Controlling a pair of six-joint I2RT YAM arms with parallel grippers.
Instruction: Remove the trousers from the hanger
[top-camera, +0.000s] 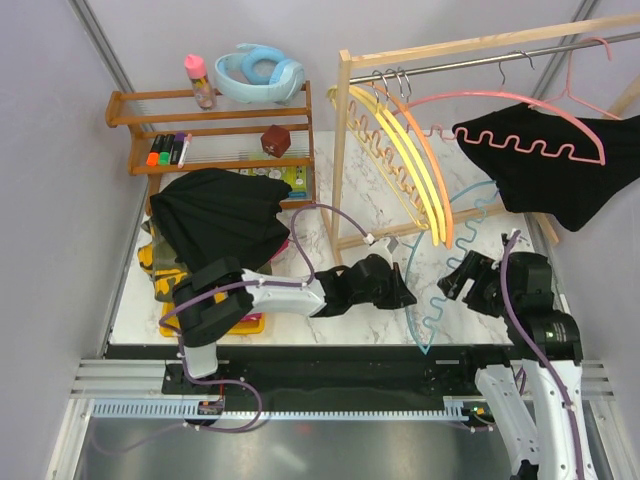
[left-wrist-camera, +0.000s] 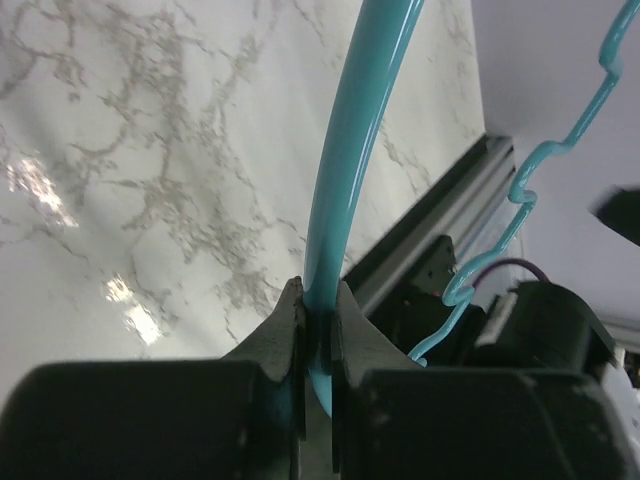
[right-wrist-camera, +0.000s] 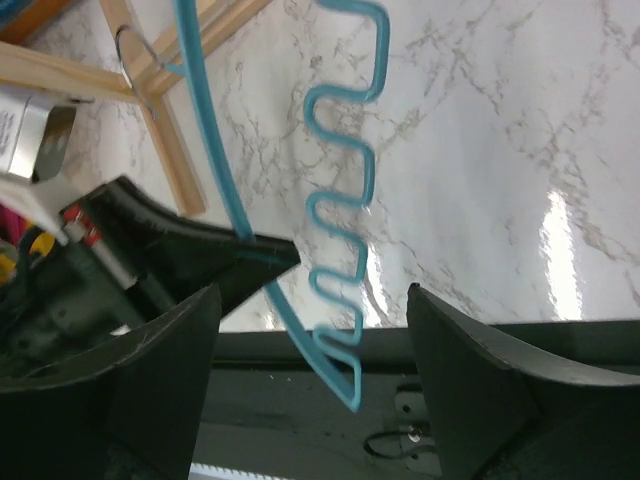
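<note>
Starting with the top camera, the left gripper (top-camera: 405, 292) holds a bare teal hanger (top-camera: 450, 217) low over the bench (top-camera: 350, 200), and the right gripper (top-camera: 462, 280) waits just beside it. The black trousers (top-camera: 545, 175) hang on a pink hanger (top-camera: 590, 155) on the rail (top-camera: 470, 62), close to the right arm. Other garments (top-camera: 215, 215) lie in a heap at the left of the bench.

In the left wrist view, the fingers are pressed narrow on the thick teal arm of the hanger. This grip is not visible so clearly from above.

In the right wrist view, the fingers stand wide, with the wavy bar of the teal hanger between them but touching neither. Only this view shows that gap.

The grip is a risk. The left fingers pinch a smooth round arm at one place only, so the hanger may turn or slide, and its low end may catch the bench edge. If the right fingers close then, they may miss the thin wavy bar. Neither wrist camera shows the hanging trousers, only the top one.
</note>
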